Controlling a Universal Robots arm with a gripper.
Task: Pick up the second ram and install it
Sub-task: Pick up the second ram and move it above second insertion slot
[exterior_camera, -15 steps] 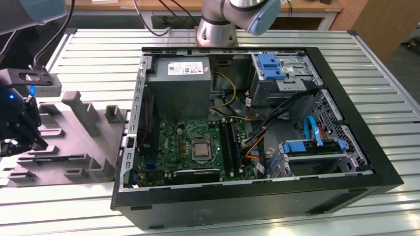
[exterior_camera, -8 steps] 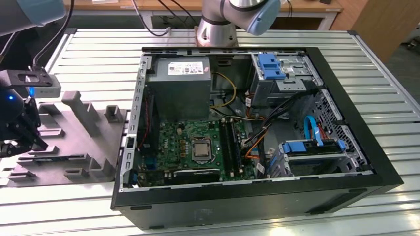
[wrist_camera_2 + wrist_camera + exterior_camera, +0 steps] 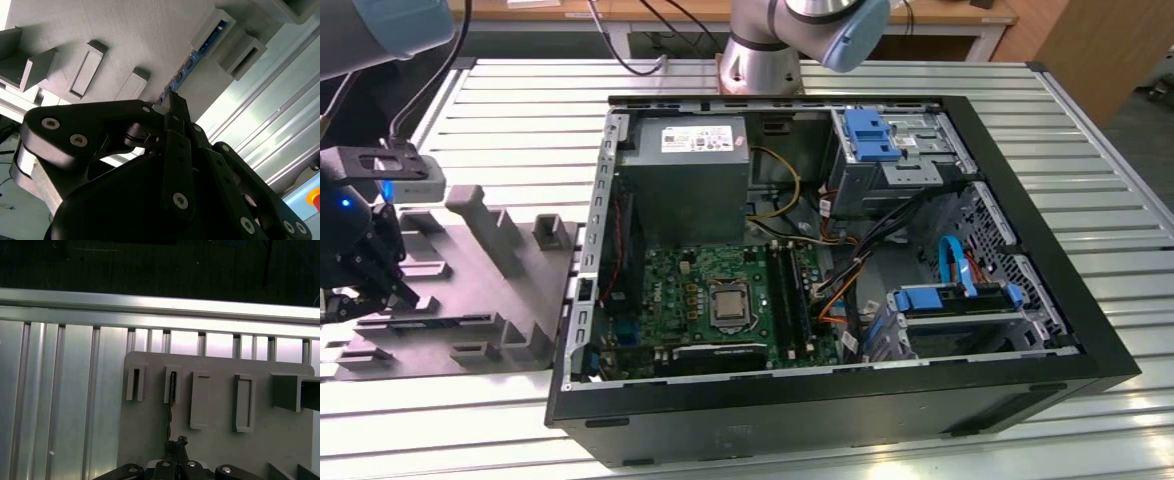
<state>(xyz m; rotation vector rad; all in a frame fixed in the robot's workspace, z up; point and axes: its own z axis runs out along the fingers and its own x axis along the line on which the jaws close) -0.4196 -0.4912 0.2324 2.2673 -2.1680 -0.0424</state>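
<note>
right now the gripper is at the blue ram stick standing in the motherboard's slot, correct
No. The second ram at the gripper stands in the grey holder, not in that slot; the second wrist view shows it.

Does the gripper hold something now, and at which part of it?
The gripper is closed on one end of the second ram, which stands on edge in the grey holder.

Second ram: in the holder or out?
In: thin blue circuit-board stick sits edge-up in grey slotted holder, end effector clamped on its end.
</note>
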